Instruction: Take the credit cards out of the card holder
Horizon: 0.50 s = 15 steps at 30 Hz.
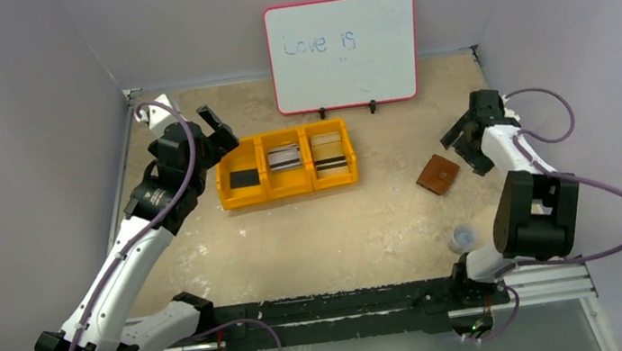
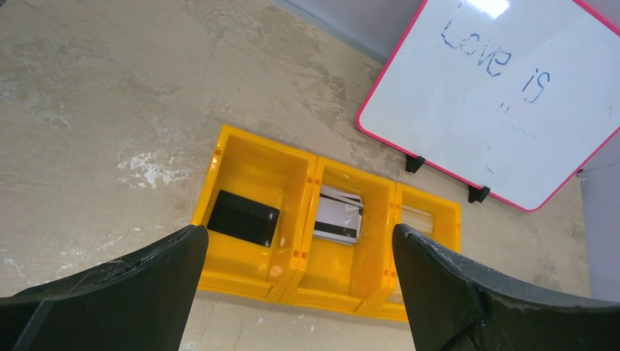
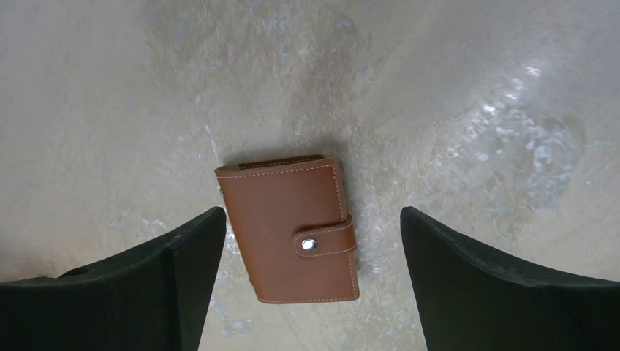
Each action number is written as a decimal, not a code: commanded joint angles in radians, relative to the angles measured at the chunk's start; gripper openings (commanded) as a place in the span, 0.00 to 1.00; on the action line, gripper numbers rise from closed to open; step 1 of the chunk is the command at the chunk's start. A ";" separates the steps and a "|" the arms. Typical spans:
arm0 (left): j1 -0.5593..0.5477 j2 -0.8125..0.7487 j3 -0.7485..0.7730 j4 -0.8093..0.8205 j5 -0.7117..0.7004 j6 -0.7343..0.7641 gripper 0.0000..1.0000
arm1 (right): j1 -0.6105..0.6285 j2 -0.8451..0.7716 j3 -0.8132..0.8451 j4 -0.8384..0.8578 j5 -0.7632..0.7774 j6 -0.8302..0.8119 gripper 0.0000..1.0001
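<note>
The brown leather card holder (image 1: 438, 174) lies closed on the table at the right, its snap tab fastened (image 3: 292, 232). My right gripper (image 1: 463, 140) is open and empty just above and beside it, jaws either side of it in the wrist view (image 3: 311, 219). Credit cards lie in the yellow bin: a black card (image 1: 243, 179) in the left compartment (image 2: 243, 218), grey-white cards with a dark stripe (image 1: 284, 157) in the middle (image 2: 338, 214), beige cards (image 1: 330, 152) on the right (image 2: 417, 218). My left gripper (image 1: 221, 135) is open and empty above the bin's left end (image 2: 300, 234).
The yellow three-compartment bin (image 1: 288, 187) stands mid-table. A pink-framed whiteboard (image 1: 343, 51) reading "Love is" stands on feet behind it. A small clear cup (image 1: 461, 237) sits near the right arm's base. Grey walls close in left and right.
</note>
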<state>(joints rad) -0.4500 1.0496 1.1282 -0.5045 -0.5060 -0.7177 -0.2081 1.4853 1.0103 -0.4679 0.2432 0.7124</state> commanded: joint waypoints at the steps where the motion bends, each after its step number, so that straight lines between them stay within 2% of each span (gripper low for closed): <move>1: 0.000 -0.029 0.038 0.007 -0.016 0.015 0.98 | 0.005 0.055 -0.028 0.107 -0.107 -0.080 0.88; 6: 0.000 -0.035 0.033 0.004 -0.015 0.013 0.98 | 0.005 0.103 -0.080 0.154 -0.162 -0.102 0.72; 11: 0.000 -0.037 0.021 0.012 -0.011 0.006 0.98 | 0.010 0.080 -0.153 0.197 -0.191 -0.135 0.68; 13: 0.000 -0.032 0.019 0.016 -0.003 0.004 0.98 | 0.010 0.096 -0.165 0.201 -0.195 -0.156 0.58; 15: 0.001 -0.026 0.020 0.021 0.003 0.003 0.98 | 0.019 0.108 -0.171 0.201 -0.189 -0.165 0.54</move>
<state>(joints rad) -0.4500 1.0317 1.1282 -0.5064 -0.5053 -0.7181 -0.2031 1.5822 0.8692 -0.2764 0.0597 0.6010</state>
